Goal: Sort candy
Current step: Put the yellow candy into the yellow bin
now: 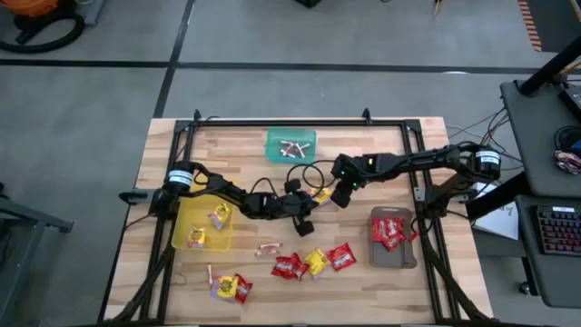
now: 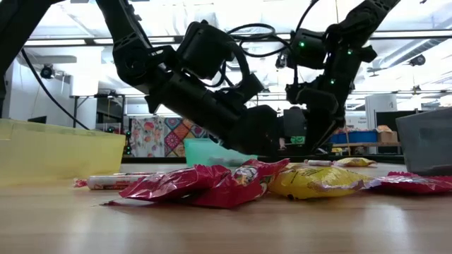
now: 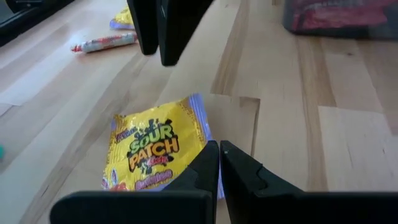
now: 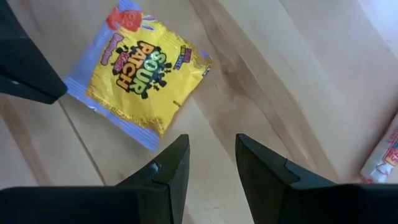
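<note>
A yellow packet with purple marks [image 1: 320, 193] lies on the wooden table near its middle; it also shows in the left wrist view [image 3: 155, 146] and the right wrist view [image 4: 140, 68]. My left gripper [image 3: 219, 163] is shut at the packet's side edge. My right gripper [image 4: 211, 155] is open and empty just to the packet's right, a little above the table, and shows in the high view [image 1: 339, 195]. Other red packets [image 1: 290, 265], a yellow packet [image 1: 315, 262] and a pinkish roll [image 1: 268, 247] lie loose nearer the front edge. My left gripper has its shut fingertips on the packet's purple side edge [image 3: 206, 134], coming low and slanting from the table's left. The fingers hide the exact place of contact, so I cannot tell whether the edge lies between them. The packet lies flat on the table.
A yellow tray [image 1: 186, 238] with packets stands at the left. A green tray [image 1: 272, 153] with rolls stands at the far middle. A grey tray [image 1: 399, 259] with red packets stands at the right. More candy [image 1: 231, 287] lies near the front left. The two grippers are close together.
</note>
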`<move>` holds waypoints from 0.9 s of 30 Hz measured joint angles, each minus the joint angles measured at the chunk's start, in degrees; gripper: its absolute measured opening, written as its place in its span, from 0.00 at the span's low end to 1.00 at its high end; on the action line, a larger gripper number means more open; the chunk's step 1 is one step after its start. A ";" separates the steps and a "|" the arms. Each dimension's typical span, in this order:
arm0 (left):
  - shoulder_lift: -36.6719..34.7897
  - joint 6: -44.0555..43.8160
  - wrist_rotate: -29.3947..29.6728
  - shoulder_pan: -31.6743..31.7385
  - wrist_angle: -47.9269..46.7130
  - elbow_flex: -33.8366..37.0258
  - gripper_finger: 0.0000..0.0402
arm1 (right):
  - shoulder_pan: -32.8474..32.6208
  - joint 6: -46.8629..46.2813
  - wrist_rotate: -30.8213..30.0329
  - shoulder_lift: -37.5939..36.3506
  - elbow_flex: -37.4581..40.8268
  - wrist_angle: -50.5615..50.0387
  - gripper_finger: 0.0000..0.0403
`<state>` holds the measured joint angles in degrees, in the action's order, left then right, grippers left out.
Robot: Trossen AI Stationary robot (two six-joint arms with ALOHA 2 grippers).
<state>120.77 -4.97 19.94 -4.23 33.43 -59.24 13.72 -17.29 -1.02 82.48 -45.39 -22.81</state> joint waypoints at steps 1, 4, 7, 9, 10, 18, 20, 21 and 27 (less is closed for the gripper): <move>0.01 0.00 0.00 0.00 0.29 0.00 0.00 | 0.00 -0.17 0.00 0.00 0.24 0.13 0.31; 0.00 0.00 0.00 0.00 0.77 0.00 0.00 | 0.00 -1.17 -0.01 0.00 0.68 0.84 0.31; 0.00 -0.01 0.00 0.00 1.07 0.00 0.00 | 0.00 -1.24 -0.01 0.00 0.68 0.89 0.31; 0.00 0.00 0.00 0.00 1.05 0.00 0.00 | 0.00 -1.22 -0.02 0.00 0.70 0.88 0.31; 0.00 0.00 0.00 0.00 1.05 0.00 0.00 | 0.00 -1.22 -0.04 0.00 0.70 0.92 0.31; 0.00 0.00 0.37 0.02 1.08 0.00 0.00 | 0.00 -1.19 -0.49 0.00 0.70 1.25 0.31; 0.00 -0.02 0.39 0.04 1.14 0.00 0.00 | 0.00 -1.19 -0.50 0.00 0.70 1.25 0.31; 0.00 -0.02 0.39 0.04 1.18 0.00 0.00 | 0.00 -1.19 -0.50 0.00 0.70 1.25 0.31; 0.00 -0.05 0.44 0.04 1.32 0.00 0.00 | 0.00 -1.17 -0.54 0.00 0.70 1.27 0.31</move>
<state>120.77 -5.02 20.38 -4.19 34.74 -59.24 13.72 -18.46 -1.56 82.48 -44.69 -21.54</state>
